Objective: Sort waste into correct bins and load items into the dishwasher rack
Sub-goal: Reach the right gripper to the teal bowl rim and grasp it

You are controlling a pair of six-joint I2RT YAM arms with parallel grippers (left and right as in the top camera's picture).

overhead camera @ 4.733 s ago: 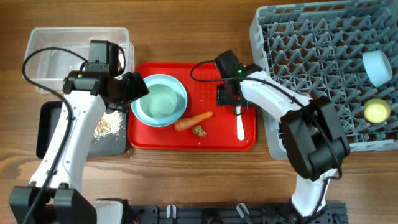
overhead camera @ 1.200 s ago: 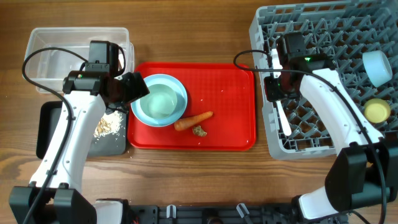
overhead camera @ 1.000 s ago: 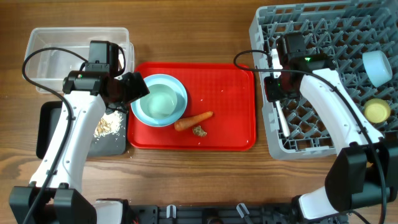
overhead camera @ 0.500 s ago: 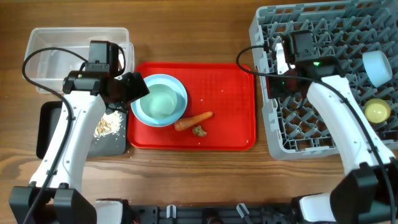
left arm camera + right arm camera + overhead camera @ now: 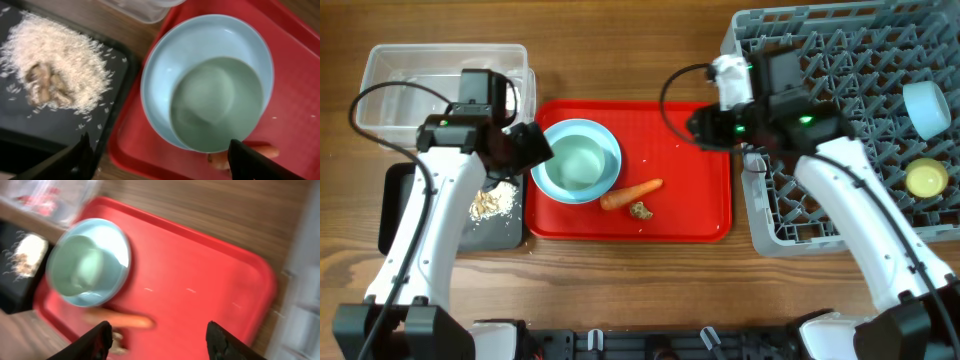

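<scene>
Red tray (image 5: 692, 205) sits mid-way along the bench (image 5: 620, 45) w/ the light-blue dish (image 5: 552, 178) on its left part, a mint bowl (image 5: 215, 105) nested inside. Carrot (image 5: 632, 193) & brown scrap (image 5: 641, 210) lie just beside it, toward the front edge. Left pincer (image 5: 160, 147) hovers at the dish, spread, empty. Right pincer (image 5: 159, 327) hangs over the tray's back-right part, also spread, holding nothing. Rice crumbs (image 5: 495, 200) lie on the black tray (image 5: 395, 215) by the left edge.

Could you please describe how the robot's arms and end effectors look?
The left arm and right arm have smooth white shells, black joints and black cables looping near the wrists. A green light glows on the right wrist. The end effector fingers are black.
</scene>
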